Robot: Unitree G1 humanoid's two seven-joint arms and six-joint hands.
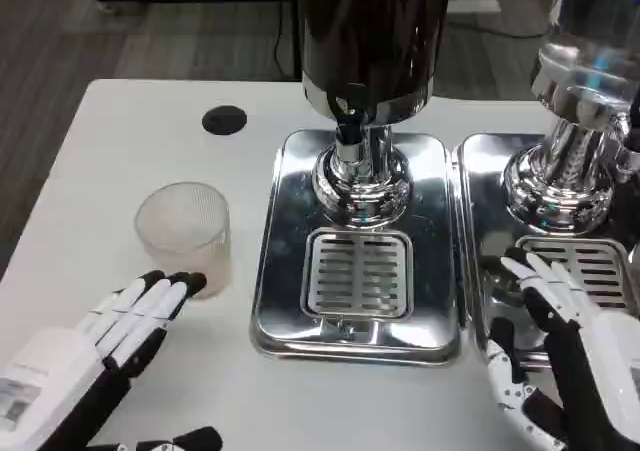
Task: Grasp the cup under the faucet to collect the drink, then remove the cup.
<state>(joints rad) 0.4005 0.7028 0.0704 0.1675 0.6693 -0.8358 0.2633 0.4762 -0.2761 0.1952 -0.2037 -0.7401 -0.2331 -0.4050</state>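
A clear ribbed plastic cup (pixel 186 233) stands upright on the white table, left of the dispenser with the dark drink. Its black faucet (pixel 350 128) hangs over the slotted drip grate (pixel 358 273) of the chrome tray (pixel 290 201); nothing stands on the grate. My left hand (pixel 125 329) hovers just in front of the cup, fingers stretched out, fingertips (pixel 188 283) near the cup, holding nothing. My right hand (pixel 560 356) hovers open over the front of the second tray, fingers spread.
A second dispenser (pixel 585 61) with a clear tank stands at the right on its own chrome tray (pixel 480 171) with a grate (pixel 590 266). A black round hole (pixel 224 120) sits in the table behind the cup. The table's left edge runs diagonally nearby.
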